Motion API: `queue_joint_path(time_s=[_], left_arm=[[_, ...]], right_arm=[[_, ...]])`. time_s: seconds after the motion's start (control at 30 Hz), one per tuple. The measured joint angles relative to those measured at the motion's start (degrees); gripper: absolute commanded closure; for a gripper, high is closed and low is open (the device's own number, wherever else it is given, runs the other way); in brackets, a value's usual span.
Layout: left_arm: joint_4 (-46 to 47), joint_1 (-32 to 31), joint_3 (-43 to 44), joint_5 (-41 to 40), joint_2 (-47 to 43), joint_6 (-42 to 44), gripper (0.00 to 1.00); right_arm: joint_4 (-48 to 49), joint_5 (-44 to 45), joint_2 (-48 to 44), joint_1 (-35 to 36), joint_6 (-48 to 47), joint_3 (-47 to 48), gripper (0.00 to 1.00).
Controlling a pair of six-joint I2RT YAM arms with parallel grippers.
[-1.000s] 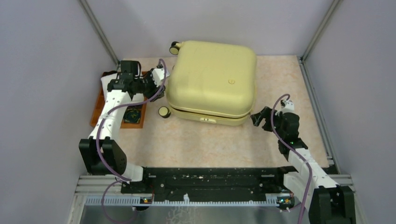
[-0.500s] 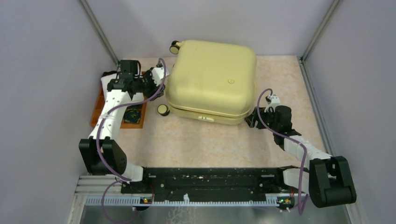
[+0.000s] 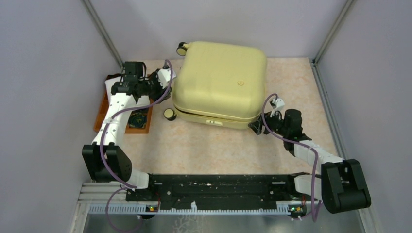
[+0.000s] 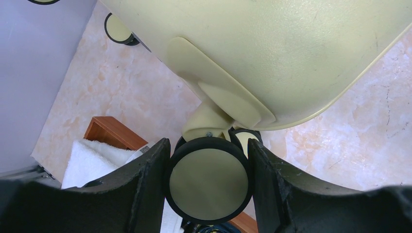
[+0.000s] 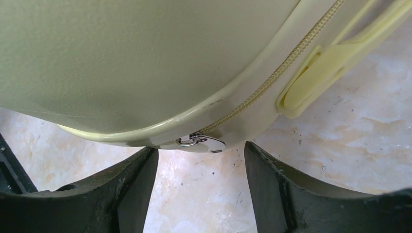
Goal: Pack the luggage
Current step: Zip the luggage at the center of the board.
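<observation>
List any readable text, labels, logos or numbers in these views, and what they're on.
No readable text in any view.
Small round emblem on the luggage lid: too small to read.
Small plate on its front edge: dark marks, too small to read.
Zipper pull: no lettering visible.

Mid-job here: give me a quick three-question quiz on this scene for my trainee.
1. True or false: the suitcase lies with its lid raised.
2. What sits between the fingers of the left gripper? A handle, B wheel, C strap.
3. Fill in: the right gripper is open, and just past its tips, at the end of the zipper, hangs the metal ____.

Key: 1 false, the lid is down. 2 B. 3 pull.
</observation>
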Motion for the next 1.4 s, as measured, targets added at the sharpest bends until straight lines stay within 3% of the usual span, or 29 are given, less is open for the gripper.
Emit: queue_joint_path(time_s=[0.47, 0.57, 0.73, 0.87, 1.03, 1.23, 1.3, 1.4], left_arm=[[0.44, -0.42, 0.04, 0.07, 0.13, 0.63, 1.0], [0.68, -0.44, 0.04, 0.02, 0.5, 0.63, 1.0], [1.31, -0.39, 0.04, -0.59, 0.87, 0.66, 1.0], [1.66, -0.39, 0.04, -0.96, 0.87, 0.68, 1.0], [1.64, -0.39, 0.04, -1.07, 0.87, 0.66, 1.0], [1.29, -0.39, 0.04, -0.83, 0.87, 0.63, 1.0], [1.05, -0.39, 0.04, -0.7, 0.87, 0.63, 1.0], [0.92, -0.39, 0.04, -0.35, 0.87, 0.61, 1.0]], right_arm=[[2.73, -4.66, -2.32, -2.78, -1.25, 0.0, 0.51], [4.07, -5.73, -1.77, -3.13, -0.59, 0.0, 0.62], [6.14, -7.32, 0.66, -3.52, 0.55, 0.0, 0.88], [6.58, -8.22, 1.38, -3.78, 2.36, -0.02, 0.99], [8.28, -9.29, 1.46, -3.65, 4.09, -0.04, 1.0], [6.84, -7.8, 0.98, -3.58, 3.56, -0.02, 0.9], [5.29, -7.06, 0.9, -3.58, 2.6, 0.46, 0.99], [2.19, -6.21, 0.92, -3.85, 0.98, 1.99, 1.0]])
